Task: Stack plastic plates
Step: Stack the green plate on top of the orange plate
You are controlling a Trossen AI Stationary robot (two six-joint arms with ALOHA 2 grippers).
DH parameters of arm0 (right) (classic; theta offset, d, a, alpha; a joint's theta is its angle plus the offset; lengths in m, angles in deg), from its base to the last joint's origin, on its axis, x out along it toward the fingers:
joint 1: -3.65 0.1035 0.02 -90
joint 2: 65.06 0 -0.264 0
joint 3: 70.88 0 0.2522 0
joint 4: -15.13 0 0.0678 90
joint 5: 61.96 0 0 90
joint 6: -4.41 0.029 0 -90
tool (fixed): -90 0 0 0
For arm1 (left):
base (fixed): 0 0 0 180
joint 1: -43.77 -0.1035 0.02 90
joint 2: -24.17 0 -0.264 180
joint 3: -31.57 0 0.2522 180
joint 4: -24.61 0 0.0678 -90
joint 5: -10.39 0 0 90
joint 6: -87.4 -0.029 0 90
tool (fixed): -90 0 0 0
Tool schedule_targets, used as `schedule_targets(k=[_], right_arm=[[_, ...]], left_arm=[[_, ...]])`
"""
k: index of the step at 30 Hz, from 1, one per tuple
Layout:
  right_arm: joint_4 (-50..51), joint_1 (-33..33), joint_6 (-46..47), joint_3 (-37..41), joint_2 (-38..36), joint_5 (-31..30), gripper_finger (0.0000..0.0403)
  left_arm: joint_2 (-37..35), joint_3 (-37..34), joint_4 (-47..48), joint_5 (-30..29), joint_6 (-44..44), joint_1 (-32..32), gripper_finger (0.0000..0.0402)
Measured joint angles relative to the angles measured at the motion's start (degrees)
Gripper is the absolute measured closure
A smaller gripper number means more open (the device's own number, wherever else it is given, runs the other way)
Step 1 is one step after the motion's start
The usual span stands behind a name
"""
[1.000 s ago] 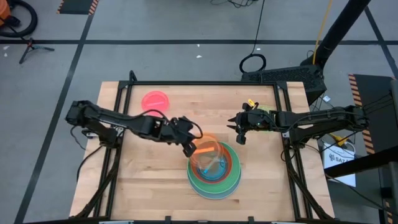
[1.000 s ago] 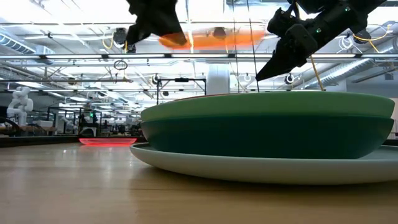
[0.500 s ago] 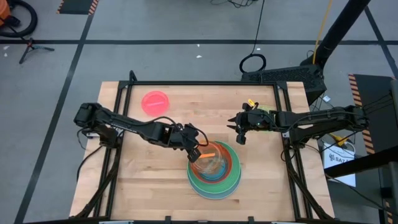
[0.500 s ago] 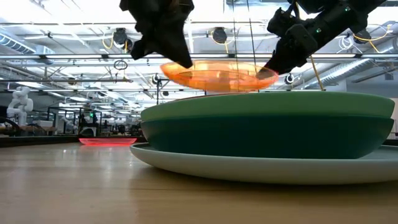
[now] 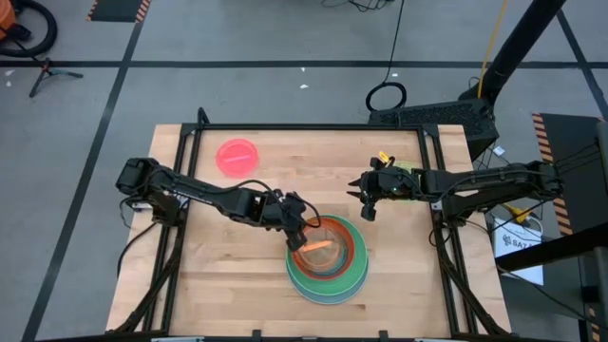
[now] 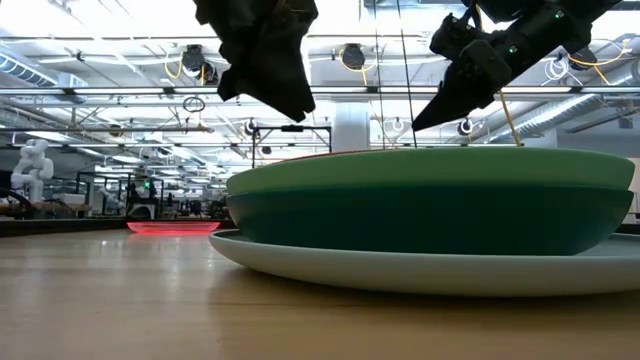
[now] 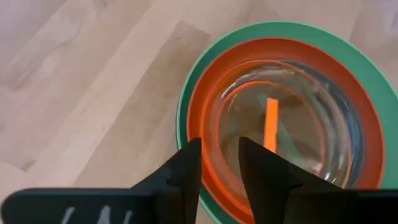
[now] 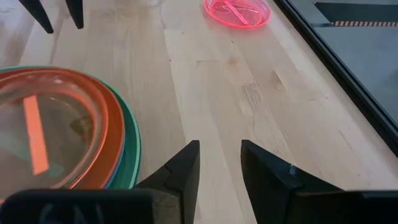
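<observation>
With its fingers spread, the left gripper (image 5: 302, 226) at the stack's ten o'clock could nudge the small translucent orange plastic plate (image 5: 321, 246) off-centre when lifting.

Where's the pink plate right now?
In the high view, the pink plate lies alone at the table's far left corner, well apart from the stack at the near middle, behind the left gripper.

Both arms reach in toward the middle of the counter.
The left arm stretches from the left edge, its left end effector (image 5: 302, 221) pointing down with the fingers (image 7: 186, 171) slightly parted and empty. The right arm extends from the right side, its right end effector (image 5: 364, 197) hanging above the counter, fingers (image 8: 184, 168) apart.
</observation>
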Motion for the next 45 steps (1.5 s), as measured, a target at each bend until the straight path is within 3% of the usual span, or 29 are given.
schedule_targets(k=[6,17,23,29,35,40,45], right_arm=[[0.0,0.0,0.6,0.0,0.0,0.0,0.0294],[-1.0,0.0,8.1,0.0,0.0,0.0,0.0294],[-1.0,0.0,14.8,-1.8,0.2,0.0,0.0294],[0.0,2.0,19.9,-1.9,0.7,0.6,0.0294],[0.9,4.2,24.5,-1.9,0.8,0.0,0.0294],[1.8,3.6,27.0,-3.1,1.1,-0.1,0.0294],[5.1,2.8,26.5,-9.1,4.1,-0.3,0.0294]], left_arm=[[0.0,0.0,1.0,-0.7,-6.6,0.0,0.0286],[0.0,0.0,10.2,-16.6,-22.8,0.2,0.0286],[0.0,0.0,14.7,-17.4,-33.7,2.1,0.0286],[-3.3,-4.0,15.1,-17.4,-35.1,3.5,0.0286],[-14.5,-16.4,5.1,-17.4,-35.0,3.5,0.0286],[-25.7,-26.3,-11.8,-17.8,-40.2,2.6,0.0286],[-33.2,-29.7,-18.1,-17.9,-45.3,0.8,0.0286]])
